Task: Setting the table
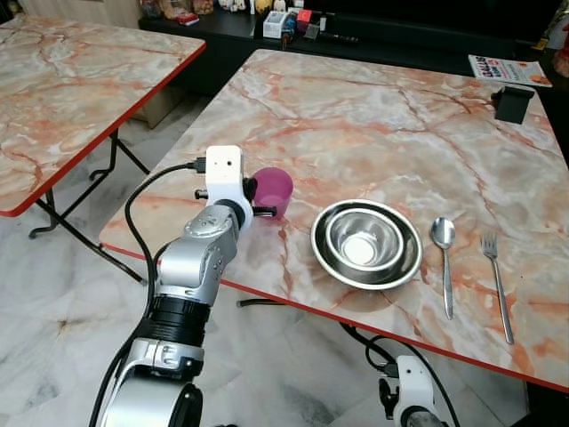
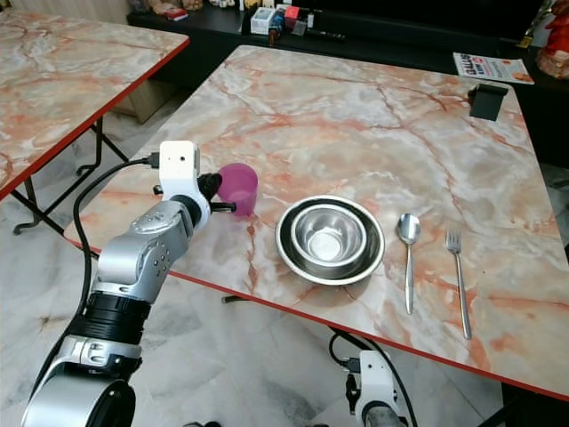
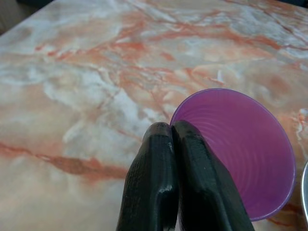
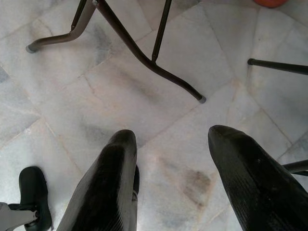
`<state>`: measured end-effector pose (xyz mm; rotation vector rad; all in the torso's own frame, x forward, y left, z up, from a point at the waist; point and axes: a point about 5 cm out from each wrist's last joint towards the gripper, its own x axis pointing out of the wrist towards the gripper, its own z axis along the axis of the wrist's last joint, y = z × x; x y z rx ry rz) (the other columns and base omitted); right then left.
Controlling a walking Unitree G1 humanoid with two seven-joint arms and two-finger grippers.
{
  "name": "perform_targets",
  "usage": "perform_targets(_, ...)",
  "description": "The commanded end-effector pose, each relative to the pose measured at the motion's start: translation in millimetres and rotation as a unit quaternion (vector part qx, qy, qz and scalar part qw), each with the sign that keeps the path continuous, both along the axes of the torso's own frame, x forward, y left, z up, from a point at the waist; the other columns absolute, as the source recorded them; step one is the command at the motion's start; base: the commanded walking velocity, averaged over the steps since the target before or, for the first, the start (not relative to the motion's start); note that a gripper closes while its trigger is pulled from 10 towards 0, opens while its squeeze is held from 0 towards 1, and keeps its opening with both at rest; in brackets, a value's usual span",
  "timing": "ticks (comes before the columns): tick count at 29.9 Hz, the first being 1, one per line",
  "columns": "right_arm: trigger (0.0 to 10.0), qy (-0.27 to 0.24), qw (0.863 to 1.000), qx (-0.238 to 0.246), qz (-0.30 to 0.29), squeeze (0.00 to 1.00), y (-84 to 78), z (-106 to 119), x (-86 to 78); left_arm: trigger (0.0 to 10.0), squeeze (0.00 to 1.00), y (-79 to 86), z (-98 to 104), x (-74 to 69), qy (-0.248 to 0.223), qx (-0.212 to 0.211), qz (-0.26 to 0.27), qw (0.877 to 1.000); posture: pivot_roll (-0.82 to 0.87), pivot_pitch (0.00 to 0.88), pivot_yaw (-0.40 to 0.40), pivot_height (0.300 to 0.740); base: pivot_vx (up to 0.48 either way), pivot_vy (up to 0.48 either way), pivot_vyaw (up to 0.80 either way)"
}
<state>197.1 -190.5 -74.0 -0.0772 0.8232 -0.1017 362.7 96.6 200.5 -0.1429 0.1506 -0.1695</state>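
Observation:
A purple plastic cup (image 1: 276, 189) stands upright near the front left edge of the marble table (image 1: 382, 133). My left gripper (image 1: 259, 202) is shut on the cup's near rim. In the left wrist view the gripper (image 3: 171, 127) has its two black fingers pressed together, one inside the cup (image 3: 236, 149) and one outside. To the right of the cup lie two nested steel bowls (image 1: 366, 243), then a spoon (image 1: 444, 258) and a fork (image 1: 496, 280). My right gripper (image 4: 168, 137) hangs open below the table edge, over the floor.
A black holder (image 1: 513, 102) and a magazine (image 1: 508, 69) sit at the table's far right corner. A second marble table (image 1: 71, 80) stands to the left across a gap of tiled floor. Folding table legs (image 4: 144, 57) cross the floor beneath. A dark shelf with small items (image 1: 284, 22) runs along the back.

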Motion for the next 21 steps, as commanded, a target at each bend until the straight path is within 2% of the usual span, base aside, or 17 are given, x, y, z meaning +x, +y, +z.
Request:
perform_targets(1, 10.0, 0.006, 1.000, 0.002, -0.003, 0.00, -0.3, -2.0, -3.7, 10.0, 0.00, -1.7, 1.5, -0.8, 0.008, -0.022, -0.004, 1.000, 0.01, 0.125, -0.037, 0.740, 0.000, 0.000, 0.00)
perform_targets(3, 10.0, 0.006, 1.000, 0.003, -0.003, 0.00, -0.6, -1.8, -3.4, 10.0, 0.00, -2.6, -0.5, -0.8, 0.018, -0.037, -0.007, 0.999, 0.01, 0.127, -0.036, 0.740, 0.000, 0.000, 0.00)
perform_targets(13, 10.0, 0.007, 1.000, 0.002, -0.007, 0.00, -0.7, -2.1, -4.0, 10.0, 0.00, -2.3, -7.3, 1.1, 0.030, -0.020, -0.008, 0.999, 0.01, 0.126, -0.033, 0.740, 0.000, 0.000, 0.00)
perform_targets(14, 10.0, 0.007, 1.000, 0.003, -0.007, 0.00, -0.2, -2.3, -4.2, 10.0, 0.00, -2.2, -7.0, 1.6, 0.027, -0.007, -0.010, 1.000, 0.01, 0.125, -0.032, 0.740, 0.000, 0.000, 0.00)
perform_targets(15, 10.0, 0.007, 1.000, 0.004, -0.007, 0.00, 0.2, -2.5, -4.5, 10.0, 0.25, -2.6, -6.5, 2.0, 0.025, 0.003, -0.009, 1.000, 0.01, 0.127, -0.030, 0.740, 0.000, 0.000, 0.00)
perform_targets(21, 10.0, 0.008, 1.000, 0.006, -0.008, 0.00, 1.5, -3.0, -5.0, 10.0, 0.25, -3.8, -7.8, 2.9, 0.028, 0.004, -0.010, 1.000, 0.01, 0.125, -0.025, 0.740, 0.000, 0.000, 0.00)
